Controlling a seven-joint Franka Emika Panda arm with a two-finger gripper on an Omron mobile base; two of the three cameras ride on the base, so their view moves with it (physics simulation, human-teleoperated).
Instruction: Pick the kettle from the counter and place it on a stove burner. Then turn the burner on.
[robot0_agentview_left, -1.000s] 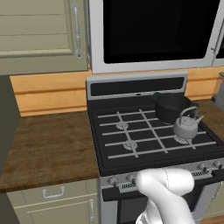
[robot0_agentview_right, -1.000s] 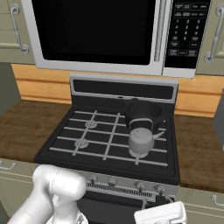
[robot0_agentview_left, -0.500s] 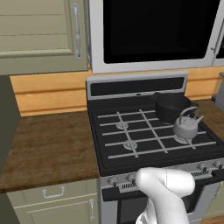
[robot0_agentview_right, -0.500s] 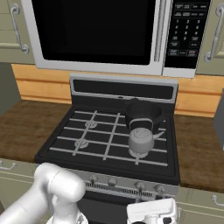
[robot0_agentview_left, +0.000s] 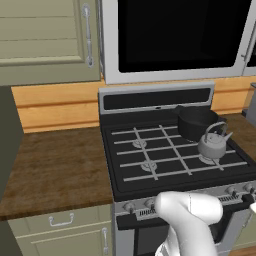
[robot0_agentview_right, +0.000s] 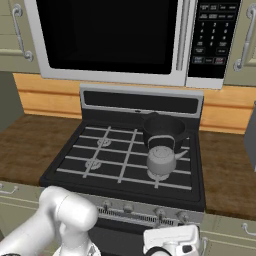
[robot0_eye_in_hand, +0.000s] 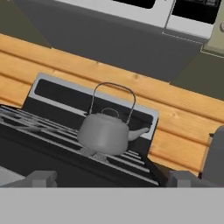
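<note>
Kitchen setting: a black range (robot0_agentview_left: 175, 155) sits between 2 stretches of dark wood countertop (robot0_agentview_left: 55, 165), under a microwave (robot0_agentview_right: 125, 40) and pale green cabinets (robot0_agentview_left: 45, 40).

From the pincer (robot0_eye_in_hand: 111, 178) outward: its 2 small dark fingertips (robot0_eye_in_hand: 41, 178) stand far apart at the bottom of the hand view, spread wide with nothing between them. The hand is low in front of the range; in the right base view its white body shows at about 6 o'clock, below the row of knobs (robot0_agentview_right: 160, 212).

Beyond the fingertips, the kettle (robot0_eye_in_hand: 107, 131) stands upright on the grate bars over the front right stove burner (robot0_agentview_left: 209, 160), spout pointing toward 3 o'clock in the hand view, thin handle arched over the lid knob. Just behind it, at 12 o'clock from the kettle in the right base view, a larger black pot (robot0_agentview_right: 162, 131) sits on the rear right burner.
</note>
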